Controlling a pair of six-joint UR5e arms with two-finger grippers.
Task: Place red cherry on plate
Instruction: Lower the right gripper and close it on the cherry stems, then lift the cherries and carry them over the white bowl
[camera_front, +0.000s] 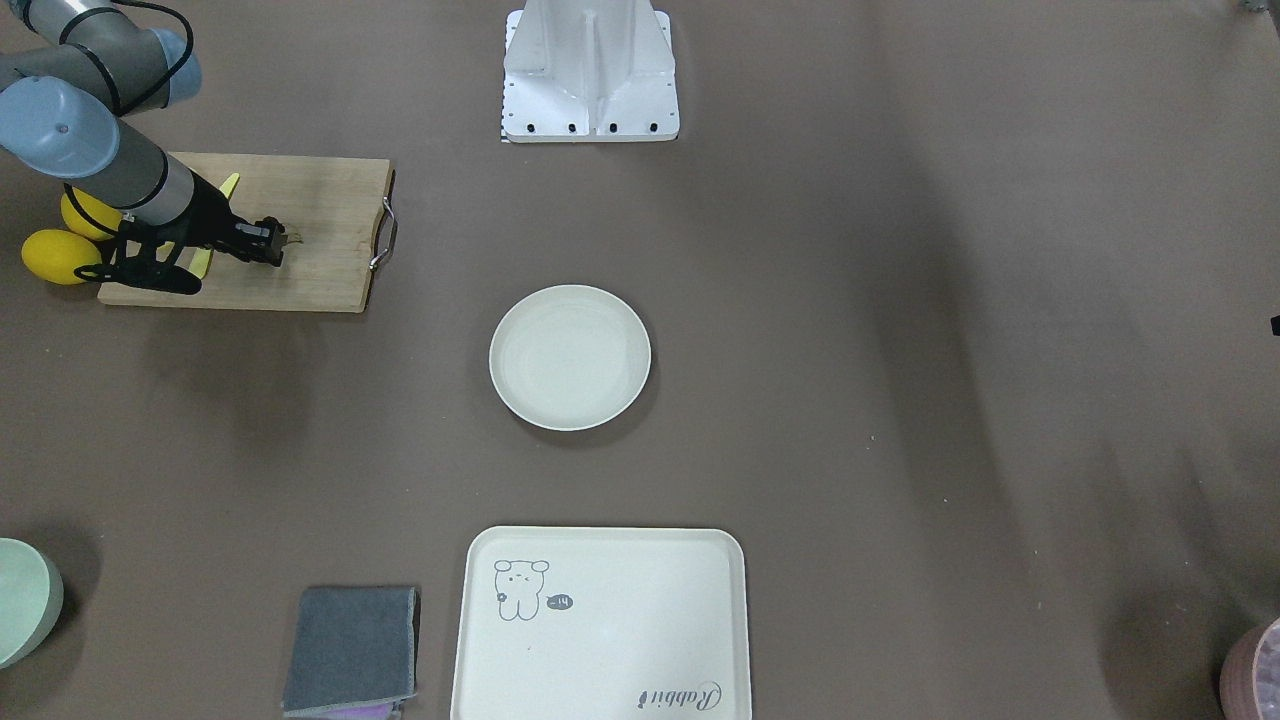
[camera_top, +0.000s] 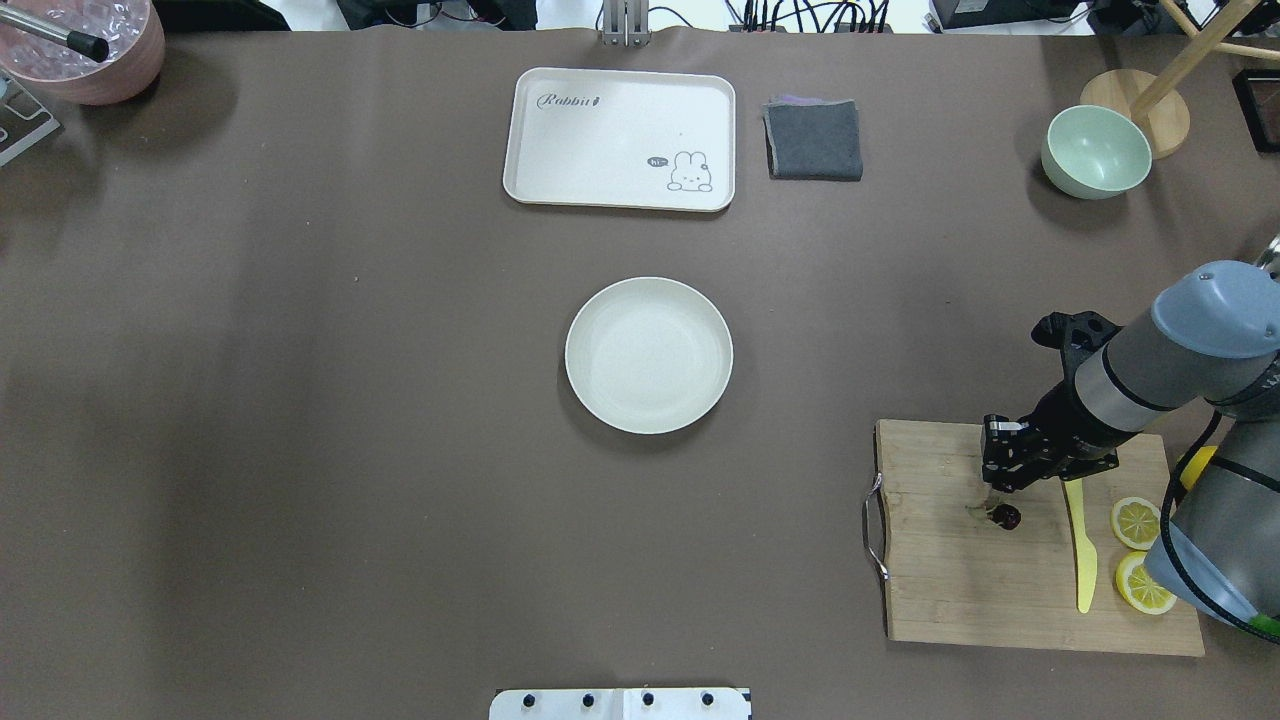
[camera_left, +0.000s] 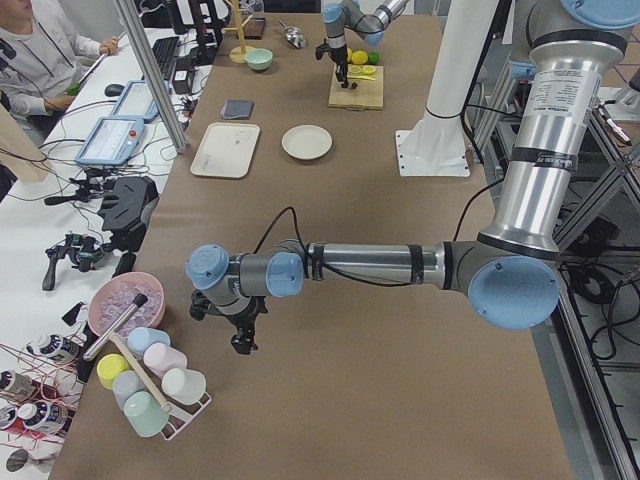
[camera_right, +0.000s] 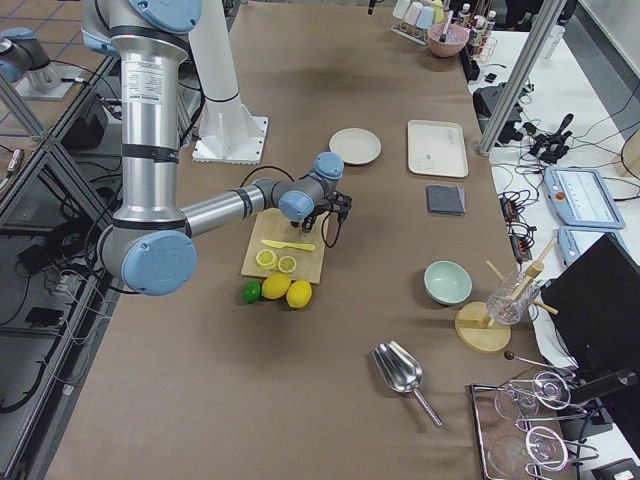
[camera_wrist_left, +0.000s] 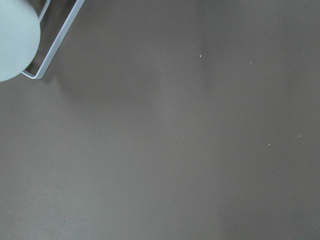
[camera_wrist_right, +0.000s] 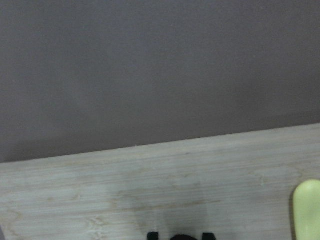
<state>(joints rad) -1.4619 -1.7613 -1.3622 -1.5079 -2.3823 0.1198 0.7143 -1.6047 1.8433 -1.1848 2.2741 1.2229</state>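
Overhead exterior view of the brown table (camera_top: 300, 420), which carried a round cream plate (camera_top: 648, 355) at its centre with nothing on it. The red cherry (camera_top: 1007, 517) was on the wooden cutting board (camera_top: 960, 600) at the near right, well apart from the plate, with its pale stems running left from the dark fruit. The right end effector (camera_top: 992, 490) hung directly over the cherry, its black fingertips right at the stems. The right wrist-mounted view showed two dark tips flanking a dark round shape at its bottom edge, but it could not be told whether the fingers were clamped on the fruit or merely around it. A yellow knife (camera_top: 1080, 555) lay on the board to the right of the cherry, and two lemon slices (camera_top: 1138, 523) lay further right. Two whole lemons (camera_front: 58, 256) sat on the table just off the board's right end. A cream tray (camera_top: 600, 130) with a drawn animal lay on the far side of the plate, with a folded grey cloth (camera_top: 813, 145) to its right and a pale green bowl (camera_top: 1095, 152) further right. The left end effector (camera_left: 243, 343) showed only in the exterior left view, well above bare table near a rack of cups (camera_left: 150, 390). Whether it was open or closed could not be told.
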